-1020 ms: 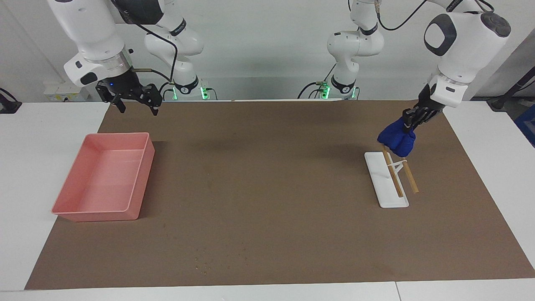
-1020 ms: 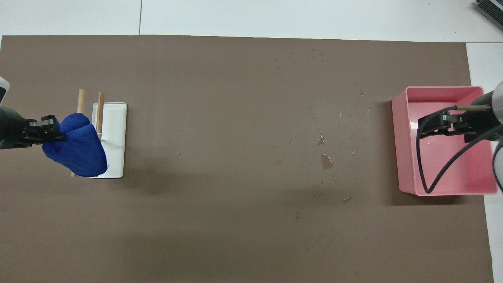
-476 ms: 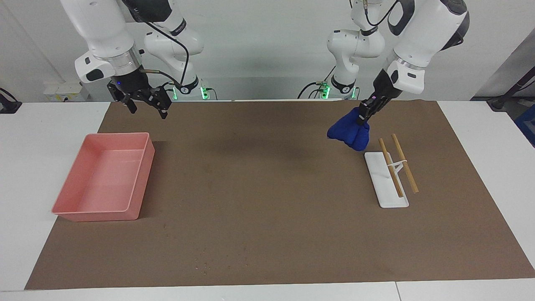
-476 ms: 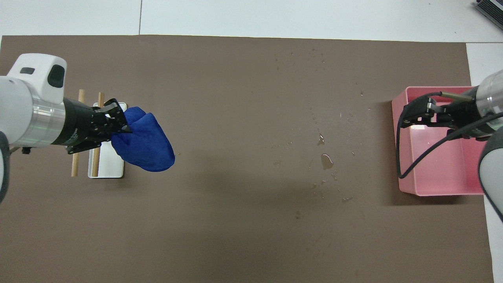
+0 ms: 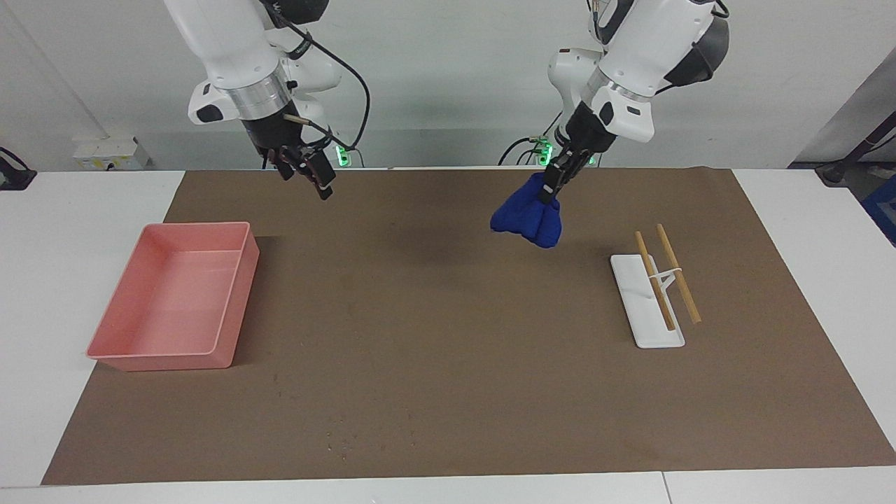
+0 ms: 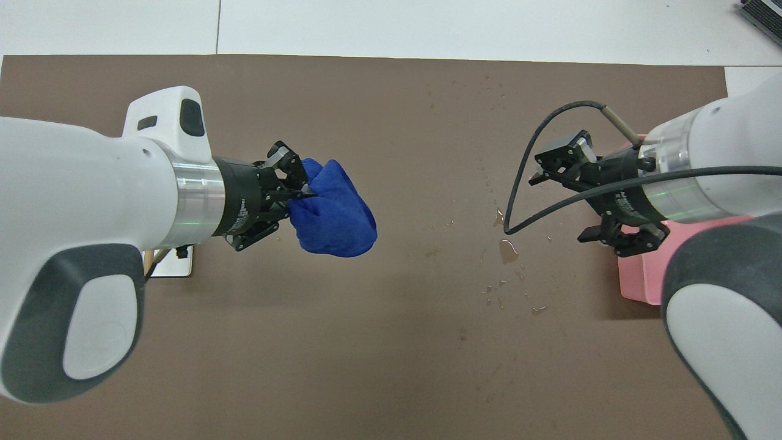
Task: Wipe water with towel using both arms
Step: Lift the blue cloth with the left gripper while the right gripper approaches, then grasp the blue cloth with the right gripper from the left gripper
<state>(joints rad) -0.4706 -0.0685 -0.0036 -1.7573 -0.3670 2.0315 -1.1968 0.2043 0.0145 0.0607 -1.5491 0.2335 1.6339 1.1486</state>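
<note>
The deep-blue towel (image 5: pixel 528 220) hangs as a lumpy bundle from my left gripper (image 5: pixel 549 189), which is shut on its top and holds it in the air over the brown mat. The overhead view shows the same grip (image 6: pixel 299 195) on the towel (image 6: pixel 336 214). A small water puddle (image 6: pixel 507 250) with scattered drops lies on the mat between the towel and the pink tray. My right gripper (image 5: pixel 308 173) is open and empty in the air, over the mat beside the tray; it also shows in the overhead view (image 6: pixel 565 201).
The pink tray (image 5: pixel 175 350) stands at the right arm's end of the mat, partly covered by the right arm in the overhead view (image 6: pixel 635 281). A white flat stand (image 5: pixel 647 308) with two wooden sticks lies at the left arm's end.
My left gripper has carried the towel away from the white stand toward the middle of the mat. My right gripper has moved from over the tray toward the middle.
</note>
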